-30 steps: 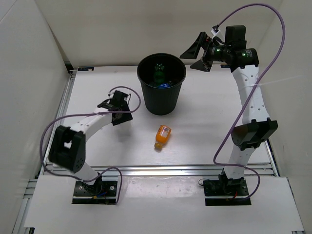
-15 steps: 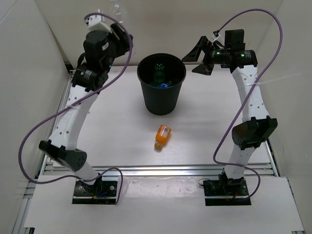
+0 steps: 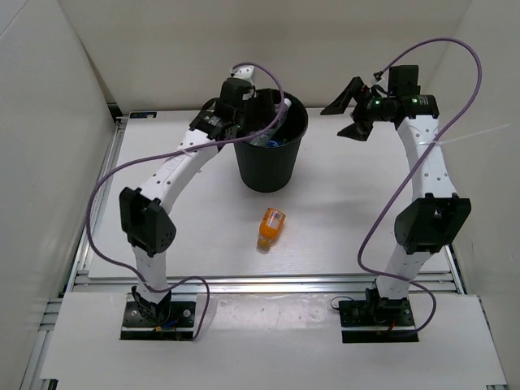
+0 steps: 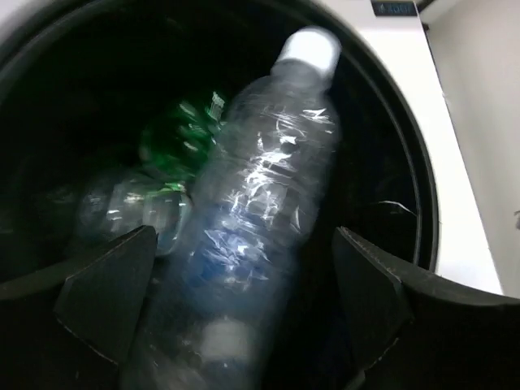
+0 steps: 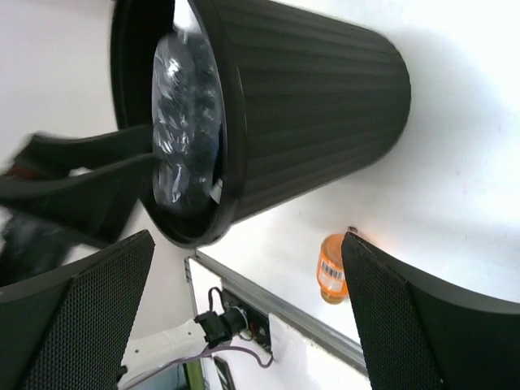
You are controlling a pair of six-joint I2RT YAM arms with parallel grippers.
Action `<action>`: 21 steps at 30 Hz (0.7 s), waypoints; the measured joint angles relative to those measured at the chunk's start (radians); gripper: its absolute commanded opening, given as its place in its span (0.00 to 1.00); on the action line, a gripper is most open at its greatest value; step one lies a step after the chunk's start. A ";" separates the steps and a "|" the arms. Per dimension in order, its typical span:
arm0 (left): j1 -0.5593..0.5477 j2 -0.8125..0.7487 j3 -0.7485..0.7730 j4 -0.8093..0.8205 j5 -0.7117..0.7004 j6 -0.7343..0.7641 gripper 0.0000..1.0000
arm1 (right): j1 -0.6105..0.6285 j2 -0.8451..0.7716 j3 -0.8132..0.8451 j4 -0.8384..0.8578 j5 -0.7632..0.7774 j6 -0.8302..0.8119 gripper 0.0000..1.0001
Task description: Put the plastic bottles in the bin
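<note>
Matt ribbed plastic bin (image 5: 325, 97), glossy crinkled bottle (image 4: 260, 195)

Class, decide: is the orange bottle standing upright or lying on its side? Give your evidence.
Lying on its side: the orange bottle stretches lengthwise flat on the table, outside the bin.

Clear bottle (image 4: 262, 195) aslant across bin (image 4: 410, 175) mouth

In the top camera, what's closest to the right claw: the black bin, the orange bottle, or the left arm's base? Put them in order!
From the right gripper:
1. bin, just to its left, at the back.
2. orange bottle, lying mid-table.
3. left arm's base, at the front left edge.
</note>
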 measured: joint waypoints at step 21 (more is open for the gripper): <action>0.192 -1.060 -0.709 -0.115 -0.463 -0.060 1.00 | 0.293 -0.274 -0.924 0.258 0.145 0.127 1.00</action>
